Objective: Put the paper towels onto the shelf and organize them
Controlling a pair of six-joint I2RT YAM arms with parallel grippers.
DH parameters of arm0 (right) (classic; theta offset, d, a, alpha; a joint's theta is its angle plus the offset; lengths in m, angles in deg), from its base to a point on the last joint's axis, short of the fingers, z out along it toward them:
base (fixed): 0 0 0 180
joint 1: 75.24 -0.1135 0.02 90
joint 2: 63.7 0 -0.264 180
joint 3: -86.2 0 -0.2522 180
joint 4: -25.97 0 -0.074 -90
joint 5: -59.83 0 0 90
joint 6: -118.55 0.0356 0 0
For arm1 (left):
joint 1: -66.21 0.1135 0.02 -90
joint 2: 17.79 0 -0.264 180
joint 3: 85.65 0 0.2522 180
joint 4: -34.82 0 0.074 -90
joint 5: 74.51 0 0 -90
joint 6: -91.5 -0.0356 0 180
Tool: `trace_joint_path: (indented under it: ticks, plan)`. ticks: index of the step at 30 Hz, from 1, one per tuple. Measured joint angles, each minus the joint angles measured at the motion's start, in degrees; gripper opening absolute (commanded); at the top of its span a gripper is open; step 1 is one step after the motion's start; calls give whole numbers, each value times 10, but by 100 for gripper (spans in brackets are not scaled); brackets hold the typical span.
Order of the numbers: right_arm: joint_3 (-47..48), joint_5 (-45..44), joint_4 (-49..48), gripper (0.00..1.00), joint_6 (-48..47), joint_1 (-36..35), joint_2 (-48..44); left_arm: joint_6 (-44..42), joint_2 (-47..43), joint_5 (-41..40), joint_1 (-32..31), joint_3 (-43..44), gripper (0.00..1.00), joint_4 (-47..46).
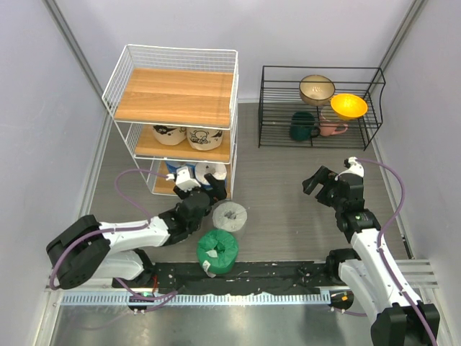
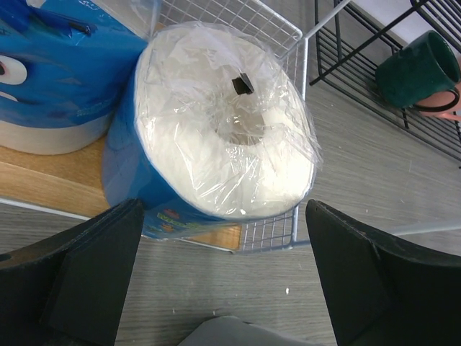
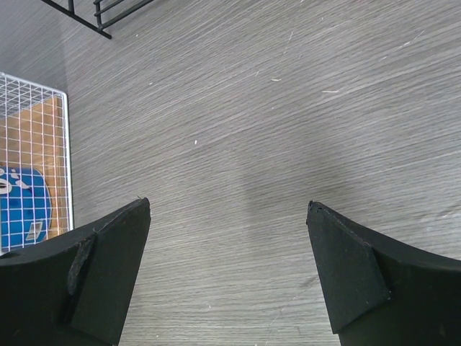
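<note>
Peering from the top camera, I find the bottom tier of the shelf (image 1: 173,94) mostly hidden by its upper boards and my left arm (image 1: 137,232); the left wrist view shows the blue-white roll (image 2: 223,137) there, beside a blue roll (image 2: 50,72) cut off by the frame. Left pincer (image 2: 223,270) and right pincer (image 3: 227,267) gape wide, empty; only the top view shows the grey roll (image 1: 230,215) and green roll (image 1: 217,249) on the desk (image 1: 288,209)

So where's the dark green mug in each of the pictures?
Top external: the dark green mug is in the upper right, on the bottom level of the black wire rack, beside a pink mug.
Left wrist: the dark green mug is at the top right edge, inside the rack.
Right wrist: it is not in this view.
Shared landmark: the black wire rack, whose corner shows top left in the right wrist view.
</note>
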Motion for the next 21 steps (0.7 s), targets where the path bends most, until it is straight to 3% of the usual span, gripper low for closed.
trace_joint_path:
  ticks: [21]
  plan:
    - [0,0,4,96,-7,0,8,1,50,-43,0,33,100,4]
